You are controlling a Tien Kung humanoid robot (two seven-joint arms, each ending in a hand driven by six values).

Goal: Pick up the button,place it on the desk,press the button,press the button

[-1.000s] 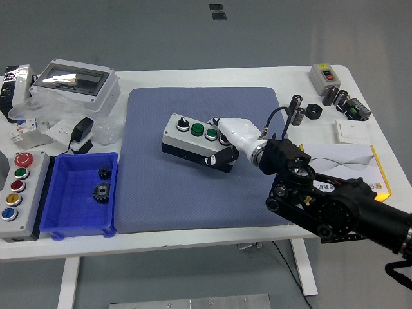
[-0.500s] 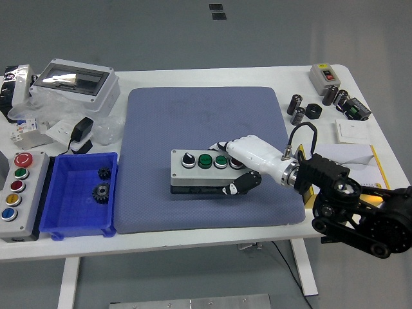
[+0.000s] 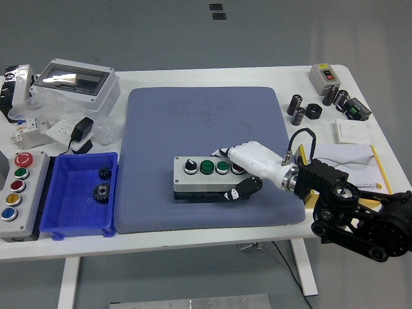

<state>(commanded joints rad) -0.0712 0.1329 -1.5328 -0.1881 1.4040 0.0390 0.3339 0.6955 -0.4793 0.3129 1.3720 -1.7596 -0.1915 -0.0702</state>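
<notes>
On the blue mat point(image 3: 193, 122) covering the worktop point(image 3: 257, 76), the button box point(image 3: 207, 177) is gripped at its right end by the right hand point(image 3: 244, 168), apparently being placed; release, then pressing, is called for.

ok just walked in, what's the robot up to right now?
The right hand is gripping the right end of a grey button box, which sits level on the blue mat near its front edge. The white fingers lie over the top by the green buttons, with the dark thumb at the front side. No button is visibly being pressed yet. The left arm is out of view.
</notes>
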